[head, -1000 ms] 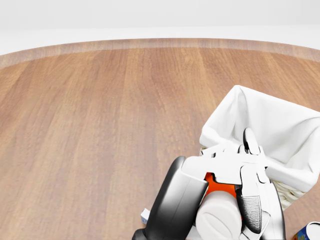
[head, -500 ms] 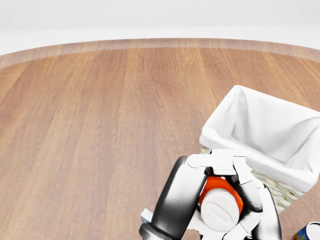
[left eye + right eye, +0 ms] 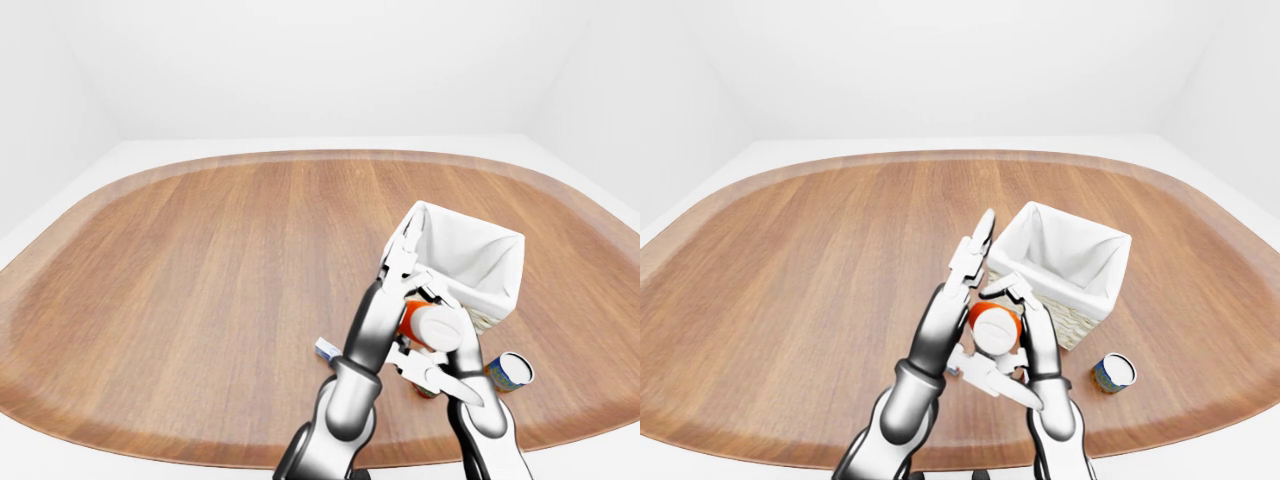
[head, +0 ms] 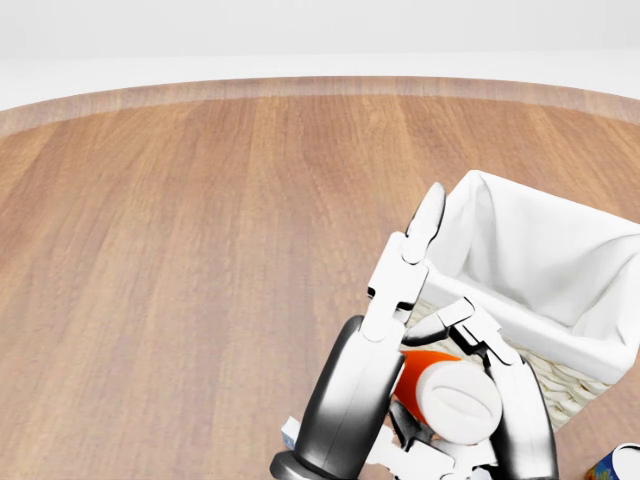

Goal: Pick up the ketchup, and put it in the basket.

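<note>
The ketchup [image 4: 425,375] is an orange-red bottle with a white cap, lying on its side above the table at the bottom of the head view. My right hand [image 4: 470,420] is shut on it, with fingers over the top and under the cap. My left hand [image 4: 405,265] is open beside it on the left, its fingers stretched straight toward the view's top and off the bottle. The basket [image 4: 560,385] is wicker with a white cloth liner [image 4: 530,250]. It stands just right of and above both hands, and it looks empty.
A small tin can [image 3: 1113,372] stands on the wooden table [image 3: 820,260] right of my right hand, below the basket. A small white and blue item [image 3: 326,349] lies by my left forearm. The table's rim curves round all views.
My left hand was closed over the ketchup and has opened, its fingers now straight. My right hand's fingers have closed round the bottle. The camera has not moved.
</note>
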`<state>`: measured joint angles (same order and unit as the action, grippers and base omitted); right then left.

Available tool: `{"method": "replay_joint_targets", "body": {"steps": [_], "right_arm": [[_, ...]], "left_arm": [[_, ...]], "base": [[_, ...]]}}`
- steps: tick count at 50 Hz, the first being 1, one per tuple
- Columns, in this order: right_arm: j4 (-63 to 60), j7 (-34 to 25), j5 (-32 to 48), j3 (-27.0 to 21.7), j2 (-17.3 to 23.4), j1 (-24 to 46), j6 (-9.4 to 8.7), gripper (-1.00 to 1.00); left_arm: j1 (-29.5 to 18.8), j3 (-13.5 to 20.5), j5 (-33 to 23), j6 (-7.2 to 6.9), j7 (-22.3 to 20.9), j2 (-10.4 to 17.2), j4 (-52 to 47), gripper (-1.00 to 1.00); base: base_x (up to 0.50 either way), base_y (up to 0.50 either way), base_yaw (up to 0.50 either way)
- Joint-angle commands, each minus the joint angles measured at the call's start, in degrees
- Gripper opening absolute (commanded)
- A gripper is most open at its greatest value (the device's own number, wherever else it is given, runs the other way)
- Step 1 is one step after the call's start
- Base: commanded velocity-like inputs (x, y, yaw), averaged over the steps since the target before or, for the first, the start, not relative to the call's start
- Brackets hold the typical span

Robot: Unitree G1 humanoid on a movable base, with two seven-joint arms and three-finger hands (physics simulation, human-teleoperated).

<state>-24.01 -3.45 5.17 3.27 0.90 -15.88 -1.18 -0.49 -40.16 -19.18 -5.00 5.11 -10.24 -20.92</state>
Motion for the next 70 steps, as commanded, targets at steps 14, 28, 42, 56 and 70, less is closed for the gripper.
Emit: {"method": "replay_joint_targets", "body": {"steps": [14, 28, 42, 56, 70], "right_arm": [[0.5, 2.2, -0.4, 0.4, -0.4, 2.0, 0.43, -1.0], [3.8, 1.9, -0.5, -1.2, -0.5, 4.1, 0.74, -1.0], [4.2, 1.5, 0.0, -2.7, -0.5, 4.6, -0.21, -1.0], [3.6, 1.7, 0.8, -1.8, -0.7, 4.6, -0.83, -1.0], [3.8, 2.6, 1.5, -0.2, -0.7, 4.6, -0.75, -1.0]], "left_arm": [[1.6, 4.1, 1.2, 0.0, -3.0, 5.3, -15.1, 1.0], [2.2, 10.7, 1.7, 0.0, -6.5, 8.4, -26.8, 1.0], [4.9, 25.7, 8.7, 0.0, -8.7, 10.7, -25.2, 1.0], [7.5, 45.7, 17.0, 0.0, -12.8, 11.9, -17.5, 1.0], [9.5, 53.6, 20.0, 0.0, -15.5, 11.3, -11.8, 1.0]], "base": [[0.0, 0.0, 0.0], [0.0, 0.0, 0.0], [0.0, 0.0, 0.0], [0.0, 0.0, 0.0], [0.0, 0.0, 0.0]]}}
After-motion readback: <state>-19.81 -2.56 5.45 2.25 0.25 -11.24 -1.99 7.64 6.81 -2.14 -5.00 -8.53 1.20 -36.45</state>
